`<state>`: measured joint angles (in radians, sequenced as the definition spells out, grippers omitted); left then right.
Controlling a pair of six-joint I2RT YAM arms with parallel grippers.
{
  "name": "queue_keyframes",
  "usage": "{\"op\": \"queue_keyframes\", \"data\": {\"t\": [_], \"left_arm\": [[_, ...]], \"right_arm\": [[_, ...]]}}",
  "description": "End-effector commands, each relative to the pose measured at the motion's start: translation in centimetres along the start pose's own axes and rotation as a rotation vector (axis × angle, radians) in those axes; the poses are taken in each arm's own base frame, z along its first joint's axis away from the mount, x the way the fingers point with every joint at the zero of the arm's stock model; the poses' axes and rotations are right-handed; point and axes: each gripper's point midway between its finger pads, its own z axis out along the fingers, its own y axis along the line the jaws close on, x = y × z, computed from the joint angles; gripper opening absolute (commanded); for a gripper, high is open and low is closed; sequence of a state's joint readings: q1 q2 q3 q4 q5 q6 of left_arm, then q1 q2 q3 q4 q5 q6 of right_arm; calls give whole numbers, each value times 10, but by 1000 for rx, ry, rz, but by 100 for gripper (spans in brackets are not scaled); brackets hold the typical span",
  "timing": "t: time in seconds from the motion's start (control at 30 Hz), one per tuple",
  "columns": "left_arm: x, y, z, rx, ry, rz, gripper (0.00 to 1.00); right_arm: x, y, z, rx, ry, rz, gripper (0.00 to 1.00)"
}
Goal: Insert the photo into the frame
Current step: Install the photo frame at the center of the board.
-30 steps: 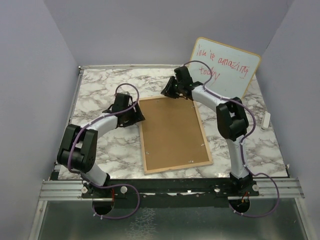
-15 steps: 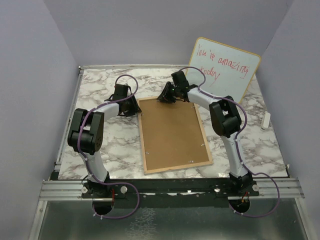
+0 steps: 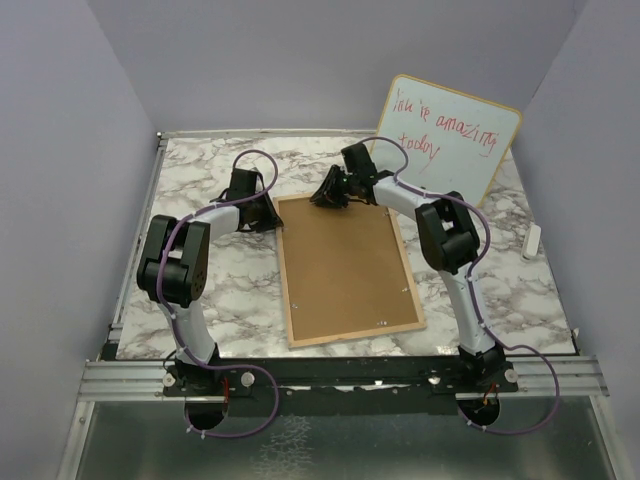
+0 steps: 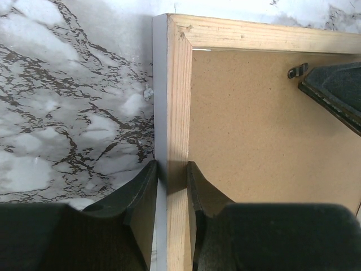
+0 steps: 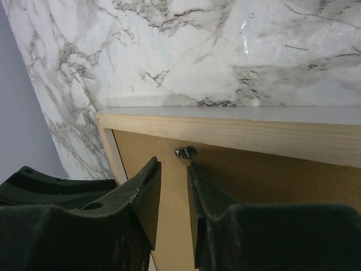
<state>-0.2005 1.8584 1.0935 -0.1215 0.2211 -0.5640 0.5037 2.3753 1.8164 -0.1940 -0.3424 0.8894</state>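
Marble-look table (image 3: pixel 200 295), seen from above. L arm bends in from the near-left; L gripper (image 3: pixel 262 212) is at the far-left corner of the frame (image 3: pixel 284 275).

In the L wrist view, the L gripper (image 4: pixel 172 165) is clamped on the frame's left rail. One finger is on the outer white edge and the other on the inner wood side, w/ the rail filling the gap btwn them. Fingertips sit a bit short of the corner joint.

The frame lies flat mid-table, back side up, long sides running near-to-far and slightly skewed. A brown backing board (image 3: pixel 345 265) sits inside the light wood rails. There is a small dark clip (image 4: pixel 298 70) on the board near the far rail.

R arm reaches over from the near-right. R gripper (image 3: pixel 322 196) is over the frame's far end, close to the L one. In the R wrist view, the R gripper (image 5: pixel 174 164) has its jaws ajar w/ a narrow gap and only board showing btwn them. Its tips are just short of a small metal clip (image 5: pixel 185 151) under the far rail (can't tell if touching).

Far right, a wood-rimmed whiteboard (image 3: pixel 450 135) w/ red handwriting leans on the back wall. A small white item (image 3: pixel 532 241) lies at the table's R edge, too small to name.
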Motion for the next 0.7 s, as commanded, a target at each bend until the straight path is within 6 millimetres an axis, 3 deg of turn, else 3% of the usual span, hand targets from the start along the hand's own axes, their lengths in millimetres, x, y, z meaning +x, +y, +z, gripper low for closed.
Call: {"op": "queue_keyframes", "data": {"t": [0.0,0.3,0.67], "left_arm": [[21,9,5,-11,61,-7,26],[29,13,6,-12,81,-9,26],[30,13,6,-13,84,-5,26]], "right_arm": [[11,-21,19,35,29,14,31],[5,-24,31,29,13,-19,30],[8,-25,31,18,26,-40,28]]}}
